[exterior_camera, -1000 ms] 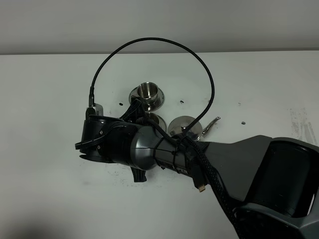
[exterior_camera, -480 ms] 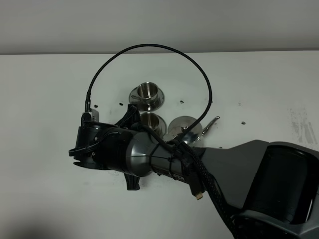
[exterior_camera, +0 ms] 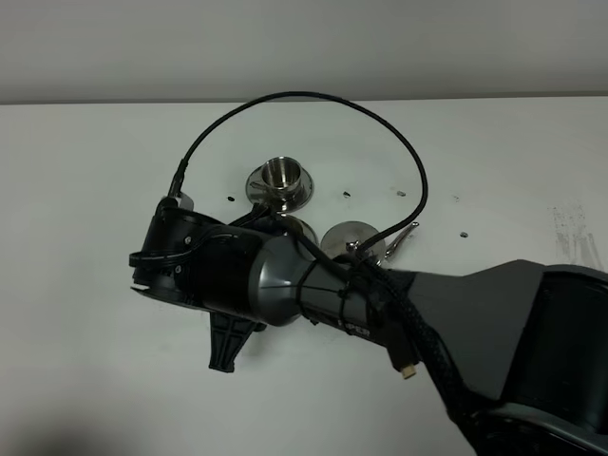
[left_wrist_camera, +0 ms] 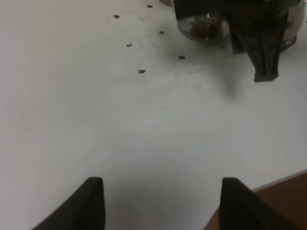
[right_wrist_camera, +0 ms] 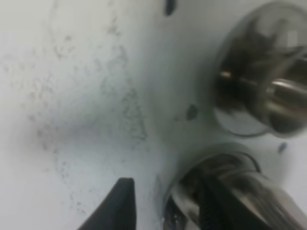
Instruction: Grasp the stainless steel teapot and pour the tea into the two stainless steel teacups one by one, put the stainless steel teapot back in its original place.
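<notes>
Exterior high view: near cup (exterior_camera: 300,228) is half hidden by the right gripper (exterior_camera: 228,349), hold not discernible; left gripper (left_wrist_camera: 162,201) is spread empty; pouring and put-back are judged unfinished.

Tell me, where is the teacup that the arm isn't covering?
In the high view, that teacup sits on its saucer a little left of centre, toward the table's far side, just beyond the black arm.

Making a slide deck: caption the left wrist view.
Left gripper open and empty over the white table, with the right arm over the steel teaware beyond.
</notes>
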You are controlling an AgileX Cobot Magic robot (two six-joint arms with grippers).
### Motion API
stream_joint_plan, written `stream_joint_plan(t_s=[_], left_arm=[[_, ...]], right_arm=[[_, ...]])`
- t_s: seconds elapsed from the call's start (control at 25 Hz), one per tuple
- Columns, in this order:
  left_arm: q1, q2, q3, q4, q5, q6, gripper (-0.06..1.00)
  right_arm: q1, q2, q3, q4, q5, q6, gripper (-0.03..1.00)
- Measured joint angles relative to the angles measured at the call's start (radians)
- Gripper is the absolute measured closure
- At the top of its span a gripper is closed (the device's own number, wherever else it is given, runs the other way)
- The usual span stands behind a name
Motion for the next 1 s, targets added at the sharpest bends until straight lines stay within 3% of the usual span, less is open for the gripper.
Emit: stream_joint_plan(t_s=[0.36,1.0], left_arm=[[0.000,0.000,0.000,0.000,0.000,0.000,0.42],[0.000,0.000,0.000,0.000,0.000,0.000,0.42]], right_arm=[[-0.018,-0.051,-0.007,0.000,0.001,0.045,0.80],[-0.046,0.000,-0.007,0.034,0.004,0.062,0.78]])
